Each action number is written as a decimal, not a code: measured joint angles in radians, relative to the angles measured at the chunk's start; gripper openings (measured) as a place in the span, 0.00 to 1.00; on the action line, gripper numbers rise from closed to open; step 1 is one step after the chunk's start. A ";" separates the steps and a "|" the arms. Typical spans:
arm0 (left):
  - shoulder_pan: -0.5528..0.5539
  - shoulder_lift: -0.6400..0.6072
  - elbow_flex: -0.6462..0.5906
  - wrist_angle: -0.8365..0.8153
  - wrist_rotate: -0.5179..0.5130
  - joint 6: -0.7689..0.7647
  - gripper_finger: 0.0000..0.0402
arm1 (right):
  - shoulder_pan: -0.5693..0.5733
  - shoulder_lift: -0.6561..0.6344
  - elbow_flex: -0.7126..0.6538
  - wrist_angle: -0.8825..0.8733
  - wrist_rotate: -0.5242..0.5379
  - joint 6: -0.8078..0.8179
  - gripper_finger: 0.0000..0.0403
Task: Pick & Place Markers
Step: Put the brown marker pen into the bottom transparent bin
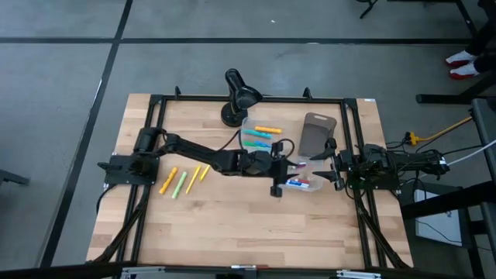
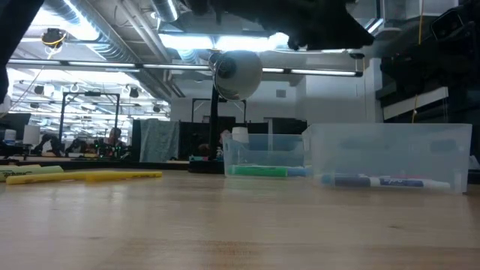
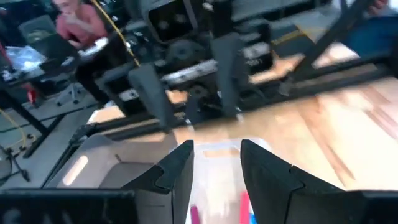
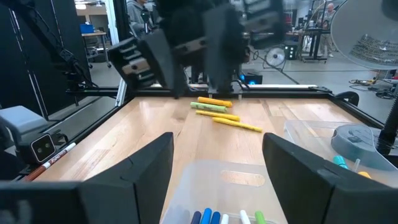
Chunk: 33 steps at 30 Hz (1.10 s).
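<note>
Four loose markers, orange (image 1: 168, 180), green (image 1: 180, 184) and two yellow (image 1: 198, 175), lie flat on the wooden table left of centre. More markers lie in two clear bins: a far bin (image 1: 249, 124) with orange, green and blue ones, and a near bin (image 1: 316, 188) with blue, red and white ones (image 1: 302, 184). My left gripper (image 1: 293, 167) (image 3: 216, 152) is open above the near bin's left end, holding nothing. My right gripper (image 1: 329, 169) (image 4: 217, 149) is open at the same bin's right end, facing the left one.
A grey-brown tray (image 1: 318, 133) lies beyond the near bin. A black desk lamp (image 1: 240, 93) stands at the table's far edge. A black frame rail (image 1: 232, 99) runs around the table. Bare wood (image 1: 232, 225) stretches along the near side. A person (image 3: 74, 22) sits beyond the table.
</note>
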<state>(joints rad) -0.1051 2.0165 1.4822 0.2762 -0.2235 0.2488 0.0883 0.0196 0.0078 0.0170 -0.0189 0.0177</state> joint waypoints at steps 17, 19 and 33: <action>-0.121 -0.309 -0.306 -0.162 0.059 0.086 0.29 | 0.000 0.000 0.000 0.000 0.000 0.000 0.61; -0.121 -0.381 -0.393 -0.121 0.061 0.064 0.28 | 0.000 0.000 0.000 0.000 0.000 0.000 0.61; -0.148 -0.731 -0.804 -0.002 0.127 -0.100 0.27 | 0.000 0.000 0.000 0.000 0.000 0.000 0.61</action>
<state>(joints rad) -0.2527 1.2850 0.6783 0.2747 -0.0963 0.1485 0.0881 0.0193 0.0078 0.0166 -0.0189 0.0177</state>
